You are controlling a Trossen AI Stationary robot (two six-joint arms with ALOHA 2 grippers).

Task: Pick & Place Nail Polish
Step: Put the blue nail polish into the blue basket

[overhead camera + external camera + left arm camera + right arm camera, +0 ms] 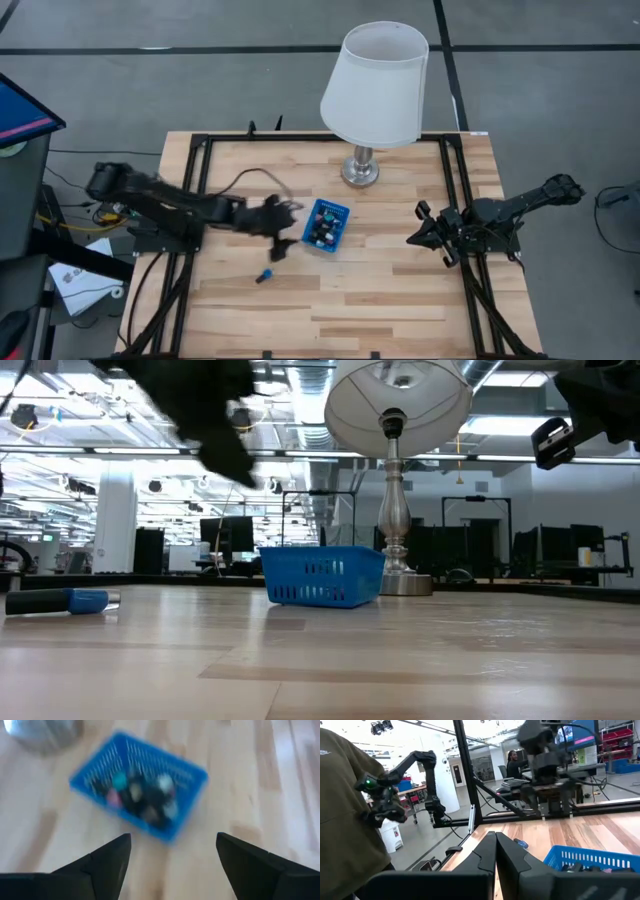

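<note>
A small blue basket (326,225) stands mid-table with several nail polish bottles (142,797) inside it. One more bottle (265,275), blue with a dark cap, lies on its side on the wood nearer the front edge; it also shows in the low view (62,601). My left gripper (286,238) hangs blurred above the table just left of the basket. It is open, with nothing between its fingers (107,857). My right gripper (421,236) is shut and waits off the table surface, right of the basket.
A table lamp with a white shade (376,85) stands on its metal base (360,172) behind the basket. Black frame rails (462,190) run along the table's sides. A person in an olive sleeve (345,820) is beyond the table's edge.
</note>
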